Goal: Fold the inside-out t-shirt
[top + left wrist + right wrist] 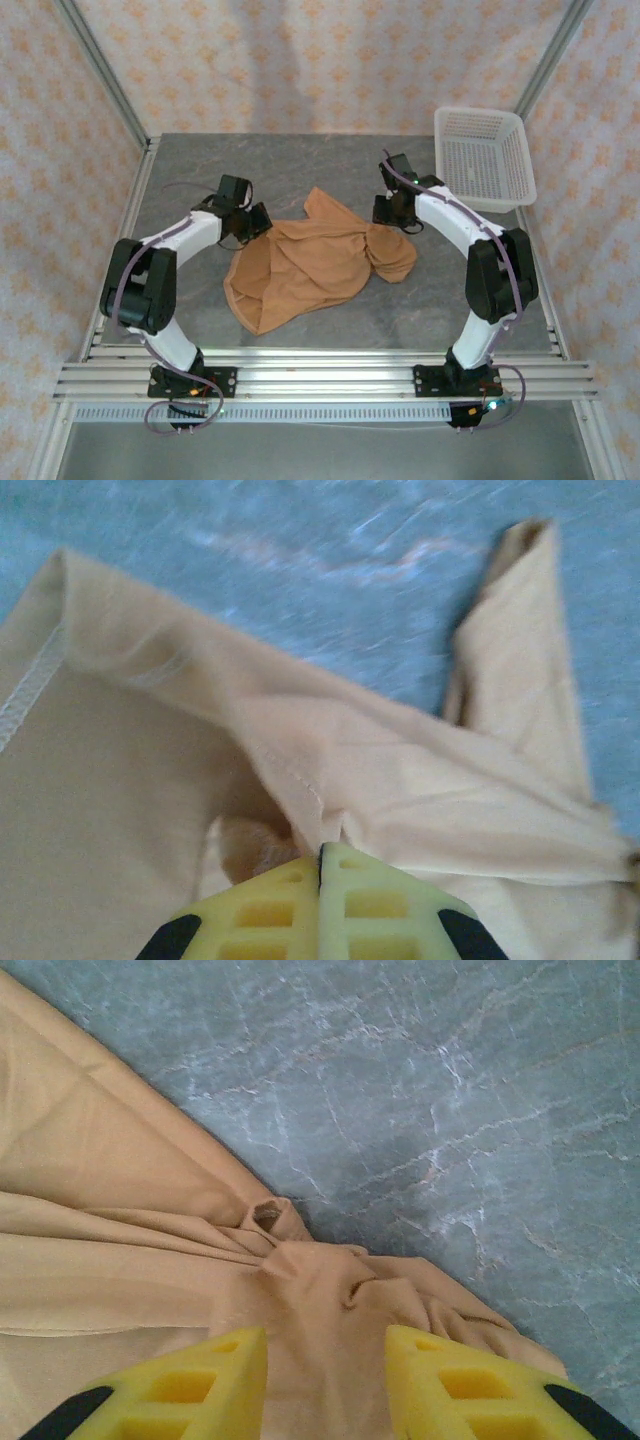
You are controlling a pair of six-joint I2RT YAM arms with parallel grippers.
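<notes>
Softly crumpled t-shirt (315, 262), marbled table (300, 170).

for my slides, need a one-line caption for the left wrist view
Left gripper shut on a seamed fold of the inside-out t-shirt, which lies crumpled on the grey marbled table.

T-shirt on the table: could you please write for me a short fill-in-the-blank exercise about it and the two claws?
1. The left claw is ___ on a fold of the t-shirt.
2. The right claw is ___ over the cloth, gripping nothing.
3. The t-shirt lies crumpled ___ the two claws on the grey table.
4. The basket at the far right corner is ___ in colour.
Missing words: shut; open; between; white.
</notes>
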